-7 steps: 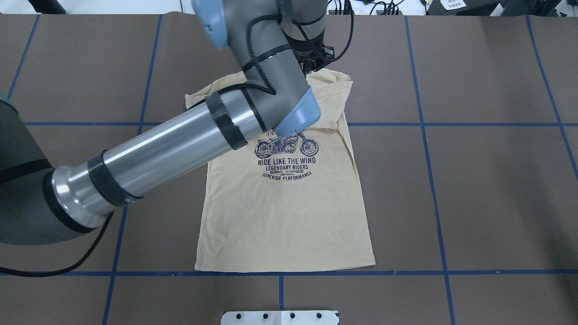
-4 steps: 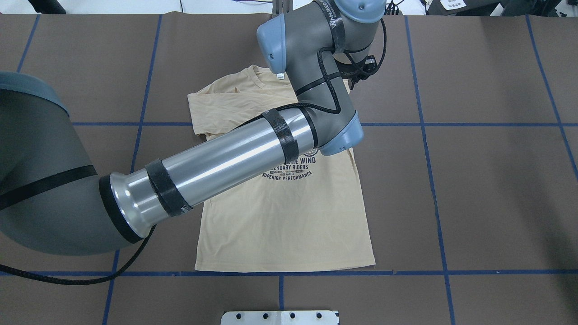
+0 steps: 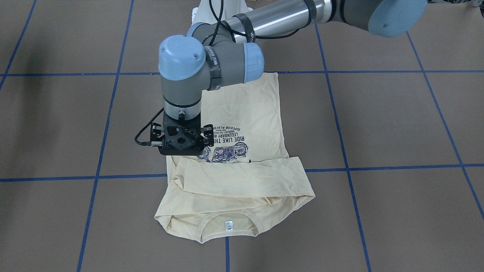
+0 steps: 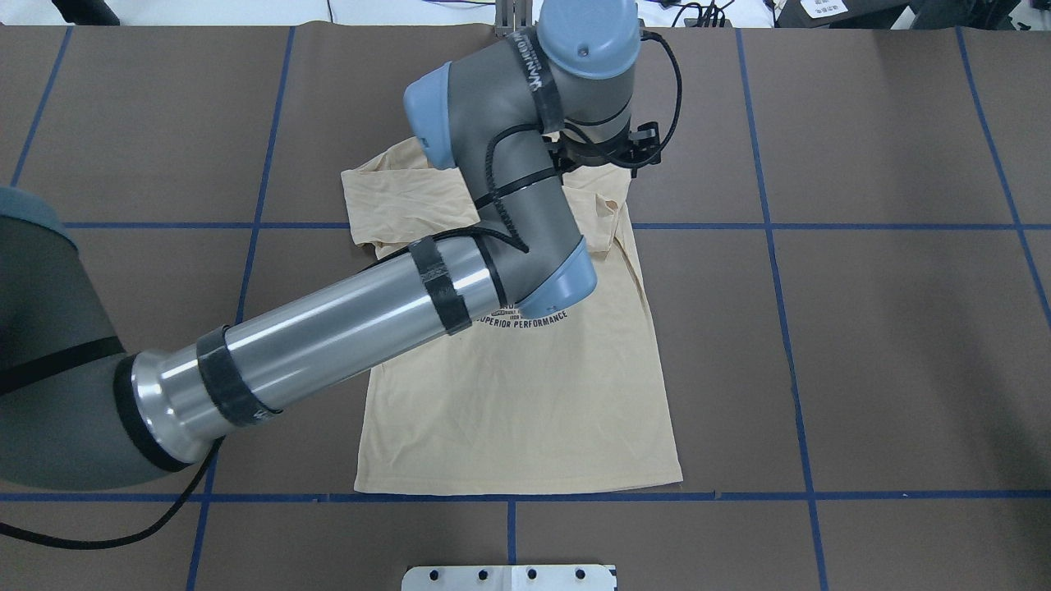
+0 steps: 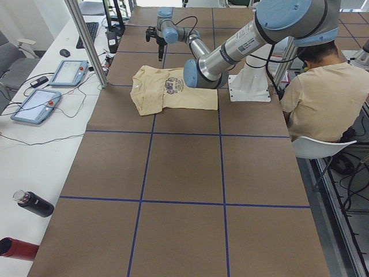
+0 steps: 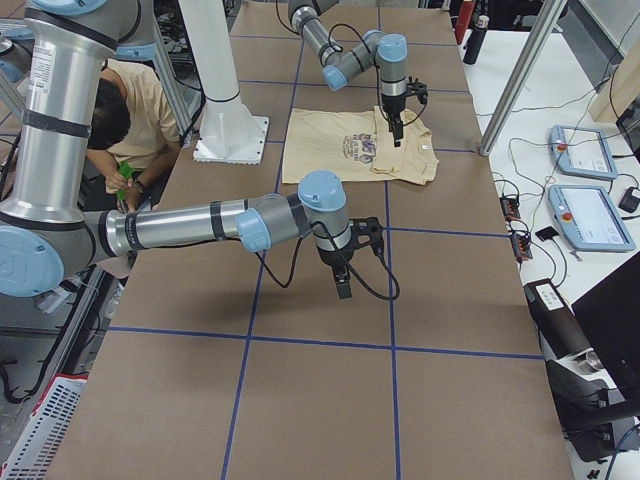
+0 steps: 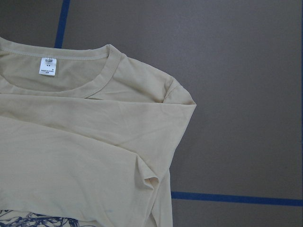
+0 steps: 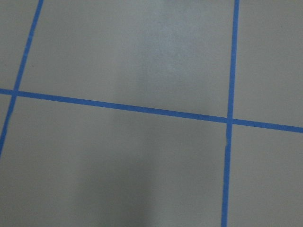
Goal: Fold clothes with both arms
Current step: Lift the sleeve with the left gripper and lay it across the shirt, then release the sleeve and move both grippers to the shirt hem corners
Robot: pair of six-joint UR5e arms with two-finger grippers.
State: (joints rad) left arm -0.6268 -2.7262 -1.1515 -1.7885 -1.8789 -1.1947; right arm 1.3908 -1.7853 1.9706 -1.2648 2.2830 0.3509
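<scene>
The desk (image 4: 862, 328) gave me plenty of bare room on every side of the shirt (image 4: 525, 410) but the hem, most of it on the robot's right. The hem ran straight along a blue tape line (image 4: 739, 496) near the pedestal (image 4: 509, 577). The left arm (image 4: 328, 328) crossed the shirt, and its hand (image 3: 180, 145) hung over the shirt's edge beside the print (image 3: 227, 145). I could not tell how far that hand was open; its wrist view showed only cloth lying loose. The right hand (image 6: 343, 288) hovered over bare desk well apart, its opening unclear too. The shirt lay print up, a sleeve (image 3: 242, 177) folded across the chest, rumpled at the collar, white tag (image 3: 228, 225) showing.
</scene>
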